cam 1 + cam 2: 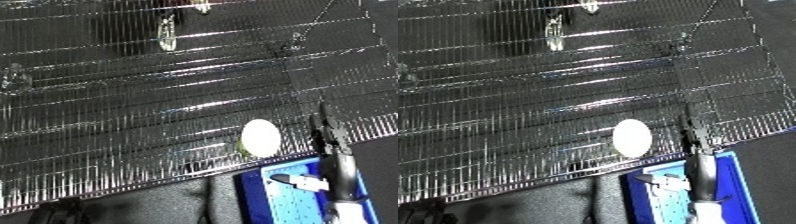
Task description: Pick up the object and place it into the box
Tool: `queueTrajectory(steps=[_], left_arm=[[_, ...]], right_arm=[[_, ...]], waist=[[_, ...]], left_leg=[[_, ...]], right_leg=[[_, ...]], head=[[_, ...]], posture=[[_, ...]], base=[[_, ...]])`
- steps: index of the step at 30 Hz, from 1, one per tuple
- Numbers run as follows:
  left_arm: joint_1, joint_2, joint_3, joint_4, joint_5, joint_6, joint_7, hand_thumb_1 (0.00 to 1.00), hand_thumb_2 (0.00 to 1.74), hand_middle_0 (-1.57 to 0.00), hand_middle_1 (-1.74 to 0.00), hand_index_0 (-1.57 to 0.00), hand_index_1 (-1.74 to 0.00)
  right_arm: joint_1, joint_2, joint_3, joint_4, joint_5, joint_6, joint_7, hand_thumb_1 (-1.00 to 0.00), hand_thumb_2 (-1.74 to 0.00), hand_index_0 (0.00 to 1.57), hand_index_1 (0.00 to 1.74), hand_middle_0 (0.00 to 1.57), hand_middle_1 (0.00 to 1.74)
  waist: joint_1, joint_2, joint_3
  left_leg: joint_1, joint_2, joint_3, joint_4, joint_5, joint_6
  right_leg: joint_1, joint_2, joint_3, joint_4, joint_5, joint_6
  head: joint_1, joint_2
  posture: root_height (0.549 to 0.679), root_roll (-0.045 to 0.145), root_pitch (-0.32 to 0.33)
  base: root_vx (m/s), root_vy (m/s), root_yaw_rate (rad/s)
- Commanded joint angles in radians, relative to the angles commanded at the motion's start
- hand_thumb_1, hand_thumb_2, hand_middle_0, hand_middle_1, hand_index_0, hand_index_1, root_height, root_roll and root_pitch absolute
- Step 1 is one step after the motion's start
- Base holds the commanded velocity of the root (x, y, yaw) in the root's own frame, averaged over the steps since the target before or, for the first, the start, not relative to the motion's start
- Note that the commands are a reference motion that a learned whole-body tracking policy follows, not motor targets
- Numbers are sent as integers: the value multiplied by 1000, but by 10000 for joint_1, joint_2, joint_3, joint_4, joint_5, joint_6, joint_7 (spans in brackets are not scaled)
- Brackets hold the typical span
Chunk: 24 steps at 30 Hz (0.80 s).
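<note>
A white, egg-shaped object (260,136) lies on the shiny wire-mesh surface (133,100), close to its front edge. A trace of yellow-green shows at the object's lower left rim. My right hand (327,136) rises from the lower right, seen edge-on, its black fingers straight and pointing away from me. It stands just right of the object with a small gap between them and holds nothing. The blue bin (266,197) sits below the mesh edge, under my right forearm (343,185). My left hand is partly in sight at the lower left edge.
A small white piece (298,181) shows over the bin's floor beside my forearm; I cannot tell what it is. Pale shapes (166,34) show through the mesh at the top. Dark floor (133,205) lies left of the bin.
</note>
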Motion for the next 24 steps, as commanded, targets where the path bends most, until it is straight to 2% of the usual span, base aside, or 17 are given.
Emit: queueTrajectory(steps=[6,12,17,24], left_arm=[[-105,53,-149,24,125,-65,28,1000,1740,-1570,-1740,-1570,-1740],[-181,141,-199,178,217,-204,138,1000,1740,-1570,-1740,-1570,-1740],[-226,196,-210,217,132,-167,218,1000,1740,-1570,-1740,-1570,-1740],[-209,228,-311,78,170,-246,349,1000,1740,-1570,-1740,-1570,-1740]], right_arm=[[-103,-153,203,466,193,13,4,0,0,0,0,0,0],[-333,-291,281,872,456,-28,-93,0,0,0,0,0,0],[-513,-420,290,1084,599,123,-42,0,0,0,0,0,0],[-724,-541,341,999,580,293,16,0,0,0,0,0,0]], waist=[[-42,76,0],[-64,228,0],[-66,333,0],[-55,423,0]], left_leg=[[-292,-8,-9,216,-78,-17],[-711,-75,-7,543,-187,-22],[-1173,-165,-1,868,-277,3],[-1834,-235,-3,1297,-391,48]], right_leg=[[-228,19,21,107,-41,-54],[-635,7,49,414,-133,-117],[-1115,3,106,775,-217,-158],[-1787,57,160,1270,-340,-219]], head=[[585,104],[1042,253],[1324,457],[1519,753]], posture=[[660,42,-37],[657,49,-18],[654,55,1],[648,57,31]], base=[[-25,-33,-54],[-24,-17,-31],[-21,-16,-25],[-17,-30,-14]])
